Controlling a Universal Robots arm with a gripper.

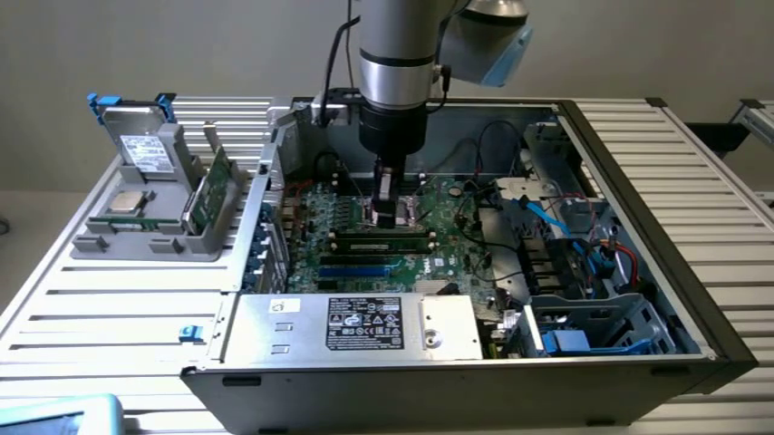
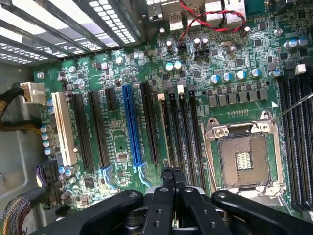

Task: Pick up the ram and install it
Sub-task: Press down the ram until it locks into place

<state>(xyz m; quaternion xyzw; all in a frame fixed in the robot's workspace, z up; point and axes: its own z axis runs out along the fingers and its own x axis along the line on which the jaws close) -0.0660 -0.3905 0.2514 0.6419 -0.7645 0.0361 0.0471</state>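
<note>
The ram (image 1: 384, 241), a long green stick with black chips, stands on edge in a slot on the motherboard (image 1: 351, 263) inside the open computer case. My gripper (image 1: 387, 217) hangs straight down over it, shut, with its tips just above the stick's middle; whether they touch it I cannot tell. In the wrist view the shut gripper (image 2: 172, 172) has nothing between its fingertips (image 2: 165, 177). It sits at the end of a row of dark memory slots (image 2: 178, 127), beside the open silver processor socket (image 2: 242, 159).
A grey rack (image 1: 145, 245) on the slatted table at the exterior view's left holds a drive (image 1: 143, 149), a square processor chip (image 1: 127, 201) and a wider green card (image 1: 212, 192). The power supply (image 1: 351, 326), blue drive cage (image 1: 593, 331) and loose cables (image 1: 532, 217) crowd the case.
</note>
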